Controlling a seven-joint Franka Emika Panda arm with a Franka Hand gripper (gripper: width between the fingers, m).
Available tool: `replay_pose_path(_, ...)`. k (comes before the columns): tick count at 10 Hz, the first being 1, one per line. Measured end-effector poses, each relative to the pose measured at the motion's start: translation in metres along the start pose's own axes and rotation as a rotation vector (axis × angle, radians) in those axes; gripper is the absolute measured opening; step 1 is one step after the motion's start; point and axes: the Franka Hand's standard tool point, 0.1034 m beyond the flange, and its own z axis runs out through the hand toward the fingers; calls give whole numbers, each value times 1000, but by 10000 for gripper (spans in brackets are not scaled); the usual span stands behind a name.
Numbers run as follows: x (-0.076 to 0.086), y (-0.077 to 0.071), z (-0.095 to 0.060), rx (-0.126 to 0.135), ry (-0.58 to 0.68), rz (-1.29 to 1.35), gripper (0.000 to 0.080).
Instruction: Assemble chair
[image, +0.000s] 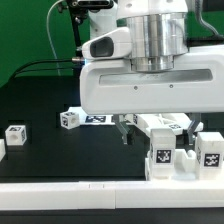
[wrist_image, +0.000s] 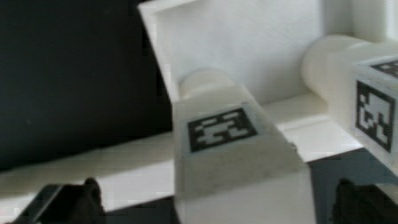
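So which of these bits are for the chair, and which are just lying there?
For the chair:
- left block
- middle block
- right blocks
- tagged bar, under the open claw

Just there:
- rail along the front
- green backdrop

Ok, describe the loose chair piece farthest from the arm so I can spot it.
Start at the long white rail in the exterior view's foreground and follow it left across the black table. Just behind it sits a small white block with one black-and-white tag facing the camera. It lies well left of the similar block, its nearest lookalike.
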Motion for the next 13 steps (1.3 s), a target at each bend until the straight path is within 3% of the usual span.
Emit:
replay_pose_path(1,-1,0,0,-1,-4,46,639)
replay_pose_path(2,0,1,0,-1,-4,69,481)
replay_pose_path(3,-1,1,1,-1,-4,155,481)
replay_pose_path(4,-1,1,1,-1,-5,235,277)
replay_pose_path(7,0,2,1,-5,-3,462,282)
replay_pose_path(10,-3,5,1,-26,4,1095,282)
replay_pose_path(11,-4,6,1,-11,-6,1283,282)
replay_pose_path(13,-5,4,1,-8,-18,1490,284)
